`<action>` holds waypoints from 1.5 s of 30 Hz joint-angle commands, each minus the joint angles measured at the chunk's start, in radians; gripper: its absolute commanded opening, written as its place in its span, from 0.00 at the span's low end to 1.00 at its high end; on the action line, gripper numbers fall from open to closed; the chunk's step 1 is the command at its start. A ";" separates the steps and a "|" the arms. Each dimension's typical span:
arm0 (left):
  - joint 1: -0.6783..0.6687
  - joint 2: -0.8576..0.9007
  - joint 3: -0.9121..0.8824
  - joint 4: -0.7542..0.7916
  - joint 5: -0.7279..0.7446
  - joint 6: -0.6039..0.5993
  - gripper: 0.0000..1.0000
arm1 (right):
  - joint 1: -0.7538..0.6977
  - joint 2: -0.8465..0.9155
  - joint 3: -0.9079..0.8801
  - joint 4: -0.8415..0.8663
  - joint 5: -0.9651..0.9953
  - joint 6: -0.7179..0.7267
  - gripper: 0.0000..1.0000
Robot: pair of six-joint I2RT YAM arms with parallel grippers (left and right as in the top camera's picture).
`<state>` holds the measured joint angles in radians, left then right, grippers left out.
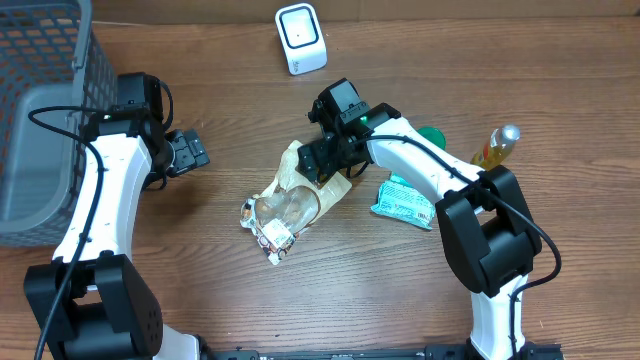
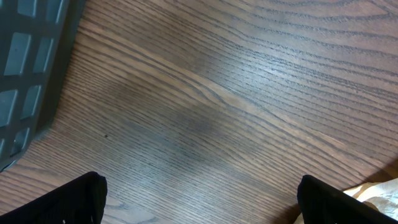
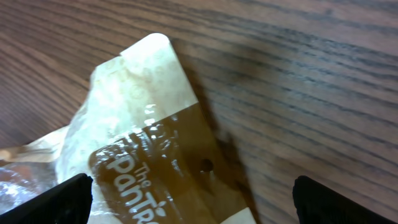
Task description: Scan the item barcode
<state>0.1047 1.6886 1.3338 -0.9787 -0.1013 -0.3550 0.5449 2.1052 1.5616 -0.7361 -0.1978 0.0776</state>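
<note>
Brown wood-grain bench [image 1: 230, 110] under everything. Grey plastic mesh basket [image 1: 40, 120] at left edge. My left arm runs alongside basket, elbow bent, wrist turned inward. Left gripper [image 1: 196, 152] spread wide above bare wood, holding nothing, well apart from bag. My right arm reaches in from right, wrist angled down. Right gripper [image 1: 318, 162] spread wide over upper end of tan paper-and-clear-film bakery bag [image 1: 290, 200]; contact I cannot tell. Bag lies flat mid-bench. White box-shaped scanner [image 1: 301, 38] beyond it. Green packet [image 1: 403, 200], yellow bottle [image 1: 497, 147] near right arm.
</note>
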 commanded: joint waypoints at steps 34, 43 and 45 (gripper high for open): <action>0.000 -0.023 0.005 0.000 0.001 0.022 0.99 | 0.095 -0.001 -0.166 0.189 -0.024 -0.020 0.79; -0.001 -0.023 0.005 0.000 0.001 0.022 1.00 | 0.073 -0.031 -0.137 0.156 -0.033 0.039 0.34; -0.001 -0.023 0.005 0.000 0.001 0.022 0.99 | 0.060 -0.056 -0.121 0.142 -0.040 0.075 0.29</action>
<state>0.1047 1.6886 1.3338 -0.9787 -0.1013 -0.3550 0.6277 2.1006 1.4158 -0.5812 -0.2485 0.1089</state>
